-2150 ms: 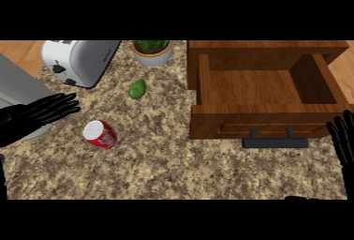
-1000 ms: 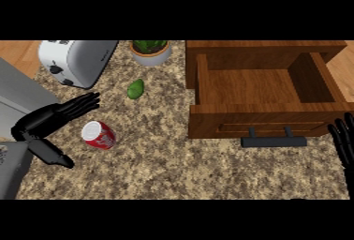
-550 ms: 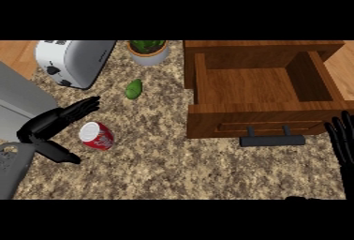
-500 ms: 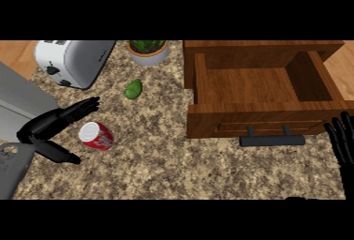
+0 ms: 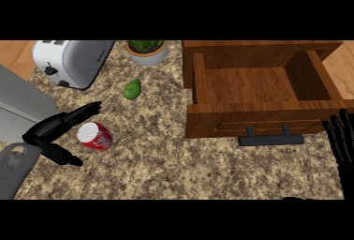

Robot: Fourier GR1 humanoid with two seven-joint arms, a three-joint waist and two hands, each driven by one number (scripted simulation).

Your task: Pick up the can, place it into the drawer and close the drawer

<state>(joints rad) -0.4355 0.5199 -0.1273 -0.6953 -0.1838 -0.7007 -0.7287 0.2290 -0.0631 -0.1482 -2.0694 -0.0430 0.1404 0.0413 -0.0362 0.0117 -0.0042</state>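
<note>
At the lower left the left hand point(image 5: 50, 133) is bracketing the can point(image 5: 95, 136) with released fingers, while the right hand point(image 5: 342, 143), fingers straight, is sitting half cut off at the right edge below the drawer point(image 5: 259, 89).

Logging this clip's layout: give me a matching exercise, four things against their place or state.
Things:
1. can
2. drawer
3. toaster
4. right robot hand

Place or state:
A. open, nothing inside
B. back left of the counter
C. between the left robot hand's fingers and thumb
D. resting open at the right edge

Pairs: 1-C, 2-A, 3-B, 4-D
</note>
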